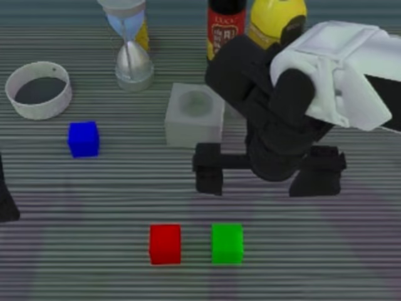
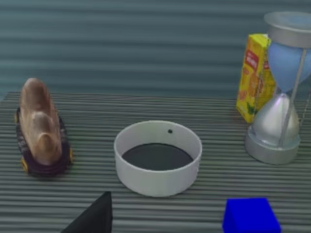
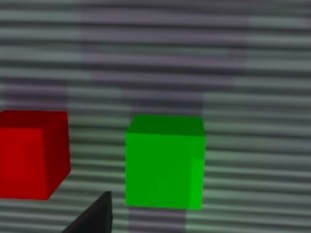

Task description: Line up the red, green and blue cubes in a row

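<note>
Our right gripper point(image 1: 269, 170) spread wide, empty, at 12 o'clock of the green cube point(image 1: 227, 243), white bowl point(image 1: 39, 90) dark inside at 10 o'clock, striped grey table point(image 1: 94, 213).

Bare striped desk point(image 1: 313, 251) lies open around the small glossy blue cube point(image 1: 83, 138). The large grey block with a round hollow point(image 1: 195, 115) and the right end effector point(image 1: 269, 170) crowd the middle.

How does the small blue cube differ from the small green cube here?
The glossy blue cube sits alone at the table's left near the white ring-shaped bowl; the glossy green cube sits at the front beside the red cube, apart, forming a row. Both look equal in size and rest flat.
</note>
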You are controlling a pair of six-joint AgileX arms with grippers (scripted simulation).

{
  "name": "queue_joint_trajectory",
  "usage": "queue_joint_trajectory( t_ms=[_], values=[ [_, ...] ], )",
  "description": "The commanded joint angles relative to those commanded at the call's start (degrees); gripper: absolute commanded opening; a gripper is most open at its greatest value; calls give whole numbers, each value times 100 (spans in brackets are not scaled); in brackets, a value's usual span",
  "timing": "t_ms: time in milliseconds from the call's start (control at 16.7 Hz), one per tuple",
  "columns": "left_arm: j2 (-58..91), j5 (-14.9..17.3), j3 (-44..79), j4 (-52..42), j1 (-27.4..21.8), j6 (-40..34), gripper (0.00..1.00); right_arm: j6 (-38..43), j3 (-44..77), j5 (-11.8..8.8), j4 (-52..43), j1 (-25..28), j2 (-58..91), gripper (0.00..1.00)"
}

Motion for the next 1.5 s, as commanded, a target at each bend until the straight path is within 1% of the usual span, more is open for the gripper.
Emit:
queue_joint_trajectory(
  t_ms=[180,300,600,900,1140,1320,1500],
  values=[
    [1314,11,1226,-774,-113,-151,100,-568,-976,120,596,-505,-1168,100],
    [2508,17,2231,-1417,-204,-269,100,-1014,-1768,179,1064,-901,-2087,100],
    [5872,7,4828,-3136,-433,-572,100,-2216,-3986,217,2410,-2011,-4631,100],
    [8878,-15,7156,-4730,-637,-869,100,-3320,-6105,87,3884,-3133,-7214,100],
    [10535,-9,8662,-5670,-763,-1064,100,-3976,-7378,-94,4964,-3865,-8995,100],
    [11368,8,9484,-6123,-828,-1167,100,-4290,-7980,-234,5582,-4235,-9933,100],
    [11747,20,9858,-6314,-856,-1213,100,-4426,-8234,-316,5887,-4399,-10340,100]
  ],
)
